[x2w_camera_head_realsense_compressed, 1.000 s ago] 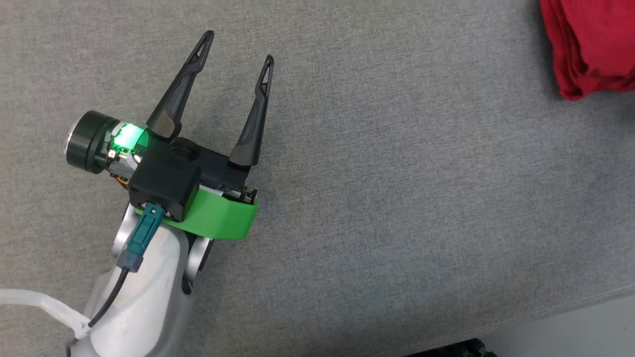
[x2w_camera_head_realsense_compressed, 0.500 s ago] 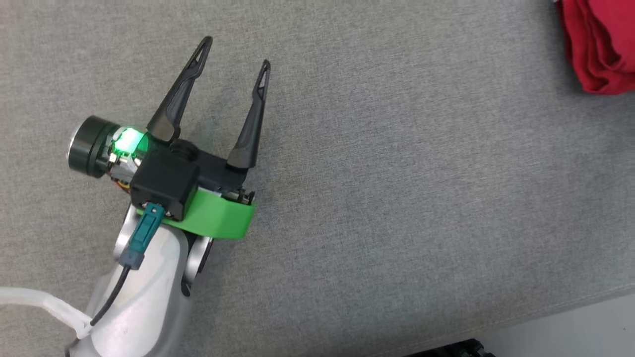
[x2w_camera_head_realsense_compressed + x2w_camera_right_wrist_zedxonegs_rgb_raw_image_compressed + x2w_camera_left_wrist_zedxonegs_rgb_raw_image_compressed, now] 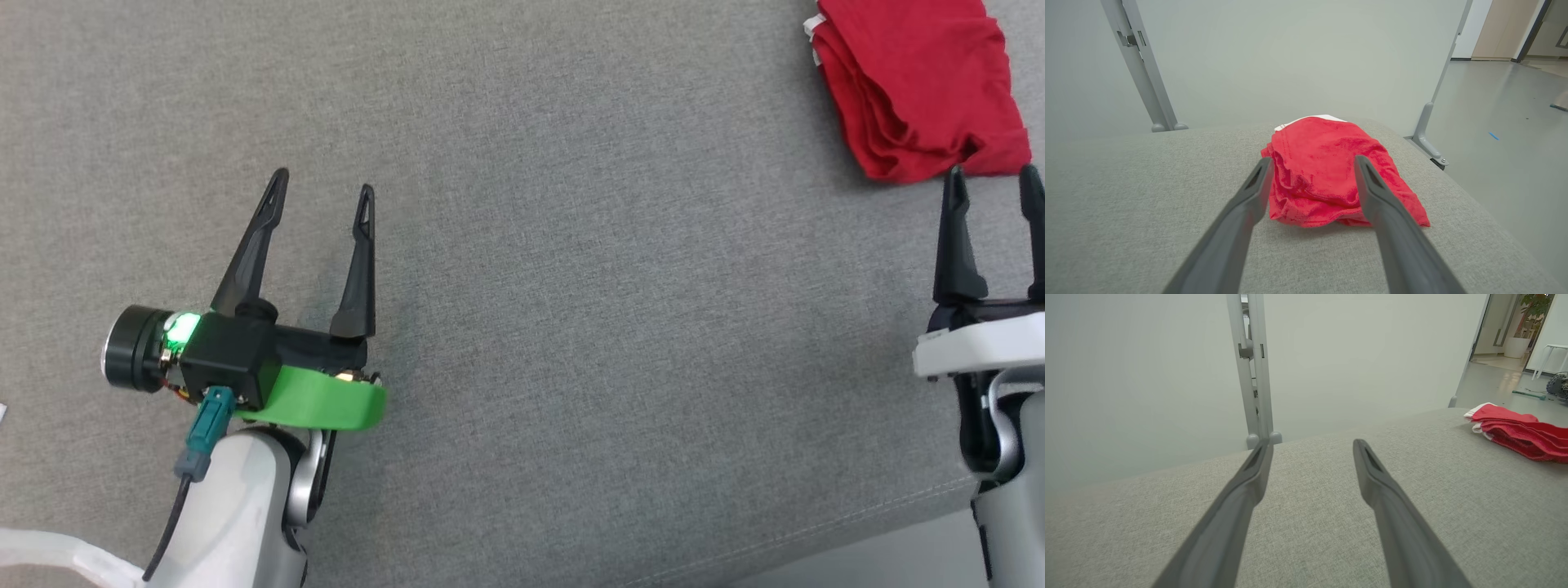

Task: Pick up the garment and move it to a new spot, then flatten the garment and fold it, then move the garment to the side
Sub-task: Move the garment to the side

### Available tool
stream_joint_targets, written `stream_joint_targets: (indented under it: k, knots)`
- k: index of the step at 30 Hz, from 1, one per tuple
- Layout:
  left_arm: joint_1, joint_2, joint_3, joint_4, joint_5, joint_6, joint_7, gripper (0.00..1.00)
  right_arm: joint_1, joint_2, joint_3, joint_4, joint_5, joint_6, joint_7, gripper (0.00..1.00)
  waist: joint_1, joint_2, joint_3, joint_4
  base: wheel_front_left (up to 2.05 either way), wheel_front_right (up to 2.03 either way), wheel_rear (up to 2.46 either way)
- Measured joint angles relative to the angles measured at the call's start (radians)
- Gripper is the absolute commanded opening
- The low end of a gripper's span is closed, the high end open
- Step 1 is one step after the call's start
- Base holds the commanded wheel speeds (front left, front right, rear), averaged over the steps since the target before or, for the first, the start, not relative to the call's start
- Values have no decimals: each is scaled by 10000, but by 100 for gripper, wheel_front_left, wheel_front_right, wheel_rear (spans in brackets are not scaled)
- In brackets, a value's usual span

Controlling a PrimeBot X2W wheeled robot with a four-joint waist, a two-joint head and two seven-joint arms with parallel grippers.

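Right gripper (image 3: 992, 173) stands at the right edge of the head view with its two dark fingers spread wide and nothing between them, tips pointing toward the red garment (image 3: 910, 82). The garment lies folded into a compact, layered stack on the grey fabric surface (image 3: 571, 245), in the far right part of it and close to its right-hand edge.

In the right wrist view the right gripper (image 3: 1313, 160) frames the garment (image 3: 1323, 175), which lies just ahead of the fingertips. Its near hem is rumpled, and one corner trails out toward the side where the pale floor (image 3: 1515, 143) begins. Whether the tips touch the cloth or hover just short of it I cannot tell from these angles. A sliver of white peeks out at the garment's far edge (the only other colour on it).

Left gripper (image 3: 324, 181) is at the lower left of the head view, well apart from the garment, its fingers likewise parted and empty over bare fabric. A green light (image 3: 186, 327) glows on its wrist housing beside a green band (image 3: 318, 400). In the left wrist view the left gripper (image 3: 1311, 444) points across the surface toward a pale wall and a grey metal post (image 3: 1253, 375), with the garment (image 3: 1523, 435) lying low and flat off to the right.
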Motion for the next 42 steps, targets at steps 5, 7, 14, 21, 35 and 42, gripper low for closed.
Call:
stream_joint_targets:
  k: [5, 7, 14, 21, 35, 42]
  knots:
    - [523, -52, 232, 255, -267, 276, -88, 100, 1098, 683, 309, -1043, -217, 0, 0, 100, 0, 0, -651, 79, 0, 0, 0]
    - [668, -73, 290, 378, -326, 339, -150, 100, 1410, 817, 384, -1290, -247, 0, 0, 100, -1, 0, -851, 193, 0, 0, 0]
    - [1277, -113, 629, 800, -583, 594, -272, 100, 2163, 963, 593, -1678, -355, 0, 88, 100, -1, 0, -1345, 1012, 0, 0, 0]
    - [1907, -115, 951, 1076, -825, 736, -359, 100, 2679, 1068, 888, -2186, -516, 0, 602, 100, -1, 0, -1971, 1843, 0, 0, 0]
    - [3162, 21, 991, 1195, -938, 623, -389, 100, 4200, 1221, 1087, -3007, -677, -2, 1406, 100, -1, 0, -3602, 2304, 0, 0, 0]
    - [3535, 17, 815, 1375, -951, 575, -387, 100, 4711, 1235, 1005, -3267, -750, -2, 1661, 100, -1, 0, -4201, 2245, 0, 0, 0]
